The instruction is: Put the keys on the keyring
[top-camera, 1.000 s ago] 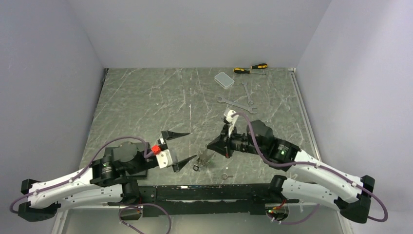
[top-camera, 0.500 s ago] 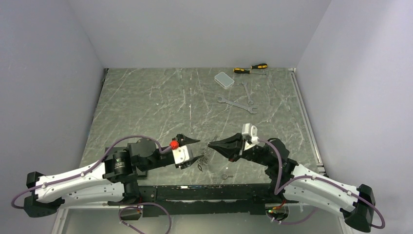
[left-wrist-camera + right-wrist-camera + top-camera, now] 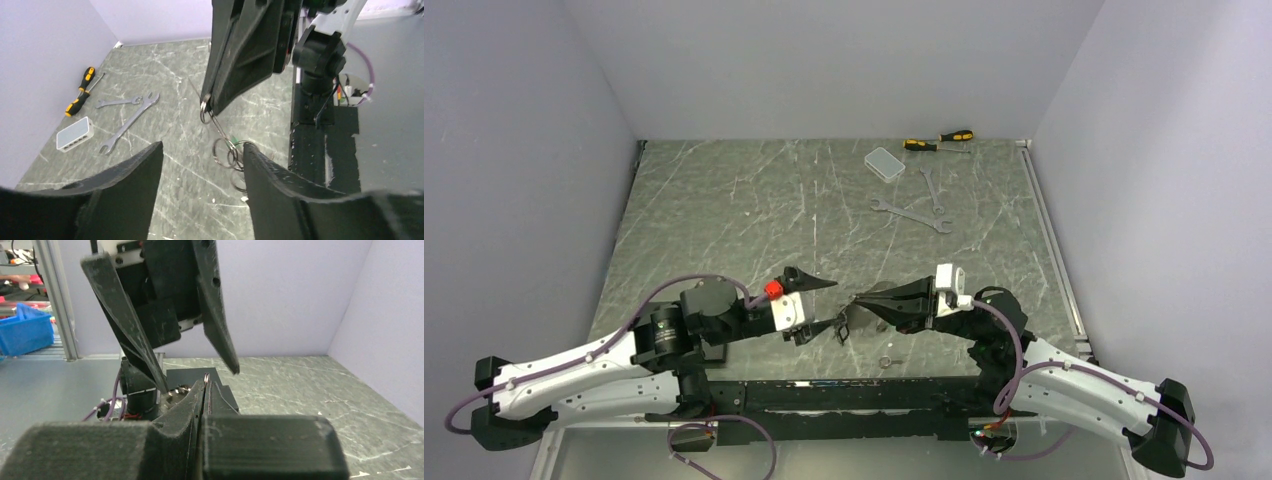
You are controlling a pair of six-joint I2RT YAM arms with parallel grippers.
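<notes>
fingertips of the right gripper are pressed together on the thin wire of the keyring, whose long run slants down from that tip toward the left arm, the keys bunched at its low end, just above or on the table. the left gripper faces it tip to tip, jaws spread, the nearer free claw. wrenches lie close together on the far side.
</notes>
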